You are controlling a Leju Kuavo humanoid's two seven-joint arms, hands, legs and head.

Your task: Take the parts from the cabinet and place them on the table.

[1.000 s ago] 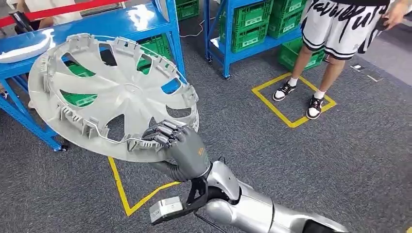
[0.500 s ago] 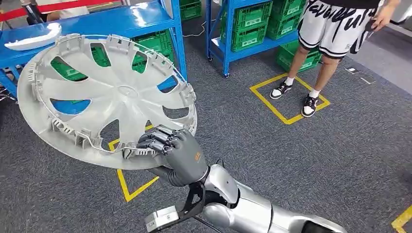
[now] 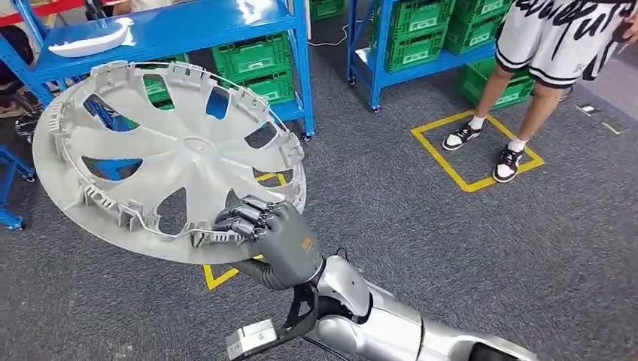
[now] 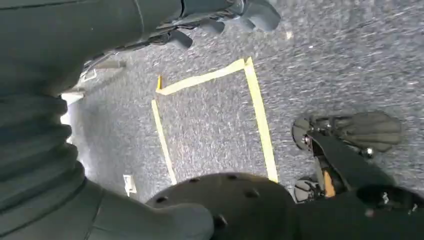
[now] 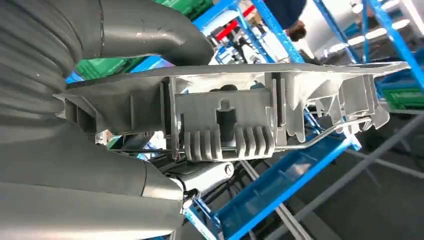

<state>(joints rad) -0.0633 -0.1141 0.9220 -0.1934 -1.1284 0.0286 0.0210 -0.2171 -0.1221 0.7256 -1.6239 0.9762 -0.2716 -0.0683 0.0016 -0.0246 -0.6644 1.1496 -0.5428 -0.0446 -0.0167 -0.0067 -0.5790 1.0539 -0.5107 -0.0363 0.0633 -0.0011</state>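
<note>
Head view shows the right hand point(image 3: 274, 237) gripping the near rim of a large grey wheel cover point(image 3: 169, 162), fingers point(image 3: 242, 216) curled over the edge and clenched on it. The cover is carried in the air, tilted, with its ribbed inner side facing up, well above the carpet floor point(image 3: 421, 226).

Compared with a second ago the whole scene behind the cover has slid: the blue shelf rack point(image 3: 188, 26) and the green crates point(image 3: 252, 56) under it now sit further right behind the cover, and the yellow floor tape point(image 3: 466, 158) and the person point(image 3: 557, 45) standing beyond the cover have shifted too. That reads as the robot turning or walking, not the things moving. The grip on the rim looks the same as in the earlier pictures, so the cover rides steadily with the arm.

Right wrist view looks along the cover's edge, showing its clips and wire ring point(image 5: 225, 135) close to the thumb.

The left hand point(image 4: 235, 12) hangs toward the floor; I cannot tell whether its fingers are released or clenched.

My judgement: the part is already out of the cabinet and the carry is under way; a white part point(image 3: 94, 37) rests on the rack's top, beyond the cover. Setting down remains.
</note>
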